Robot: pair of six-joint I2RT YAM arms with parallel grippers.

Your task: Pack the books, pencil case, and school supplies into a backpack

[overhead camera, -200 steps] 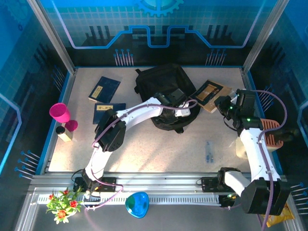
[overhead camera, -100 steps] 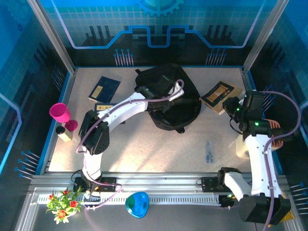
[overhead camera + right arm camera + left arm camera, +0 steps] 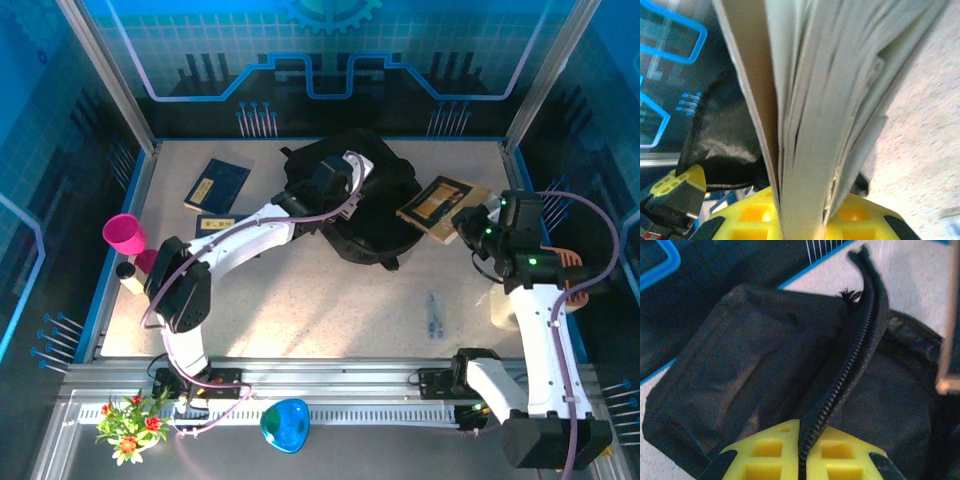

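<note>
Left wrist: left end effector (image 3: 802,454) closed on the zip edge of the backpack (image 3: 740,365). The zipper strip is pinched between the yellow pads (image 3: 767,450), and the fabric is pulled up off the tabletop (image 3: 920,275).

Right wrist: right end effector (image 3: 800,220) clamped on the black-and-tan book (image 3: 810,100) at its page edge. The book is seen edge-on, with dark backpack fabric behind it.

Top external: the backpack lies at rear centre of the tabletop. The gripped book is held just beside its right edge. Whether the book is clear of the tabletop cannot be told.

Step judged: the opening is held up by the left arm and the first book is presented by the right. The next move calls for the book edge to be lined up with the zip gap and slid in, with the flap held raised.

Count:
- 3 books: 1 gripped, 2 navy at rear left, one (image 3: 217,185) in plain view, the other (image 3: 210,224) partly under the left arm
- 1 backpack
- 2 pink cups (image 3: 123,233)
- 1 clear packet (image 3: 433,315)
</note>
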